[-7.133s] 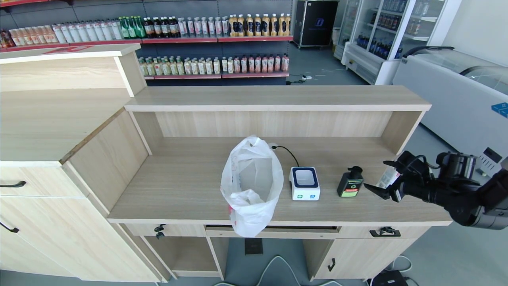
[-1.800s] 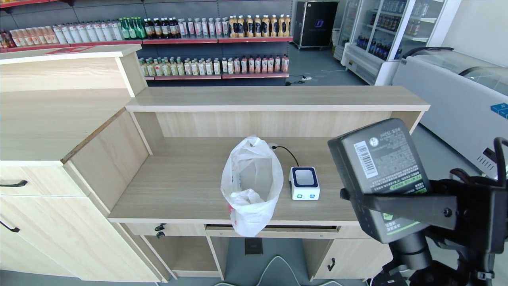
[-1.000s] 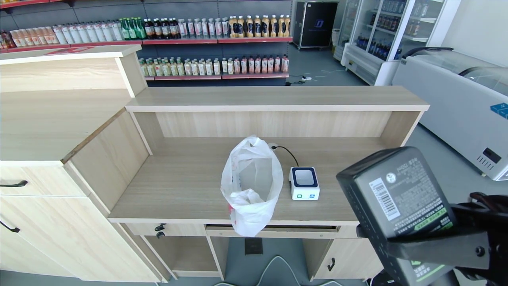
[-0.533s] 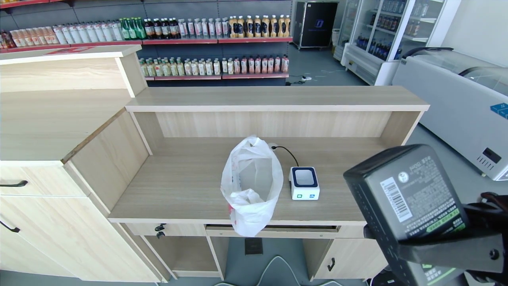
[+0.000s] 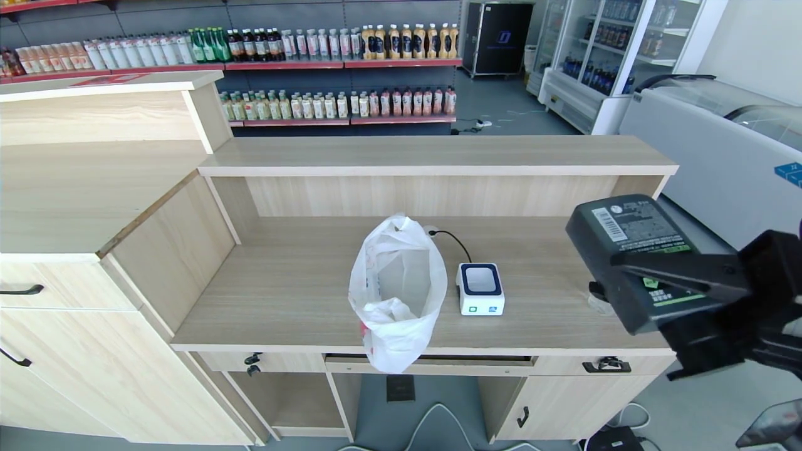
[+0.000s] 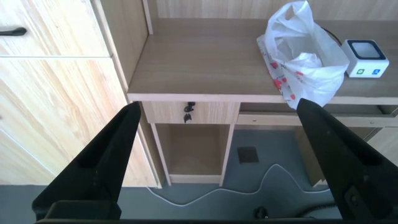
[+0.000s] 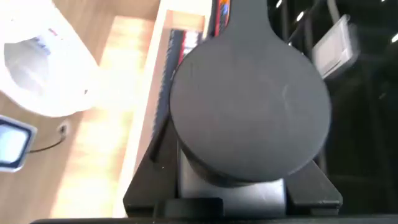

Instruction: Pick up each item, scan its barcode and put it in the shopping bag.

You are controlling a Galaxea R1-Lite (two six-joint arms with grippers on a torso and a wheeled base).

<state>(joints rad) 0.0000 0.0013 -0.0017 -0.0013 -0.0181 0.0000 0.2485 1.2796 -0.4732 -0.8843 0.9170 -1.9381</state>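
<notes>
Clenching the right gripper (image 5: 633,275) on a dark grey, flat-sided plastic pump bottle (image 5: 626,235), one black finger lying across its printed back; holding it in the air above the right end of the light wooden surface (image 5: 294,294), tilted, with the white barcode label (image 5: 609,223) facing upward; hanging it right of the white box scanner with a dark blue rim (image 5: 480,289) and well apart from the thin white plastic shopping bag (image 5: 397,289); showing that bag open just left of the scanner, its lower part drooping over the front edge; looking down, in the right wrist view, on the round dark pump head (image 7: 249,112); spreading the left gripper (image 6: 217,106) wide, fingers (image 6: 99,168) released and grasping nothing, high before the surface's front.
</notes>
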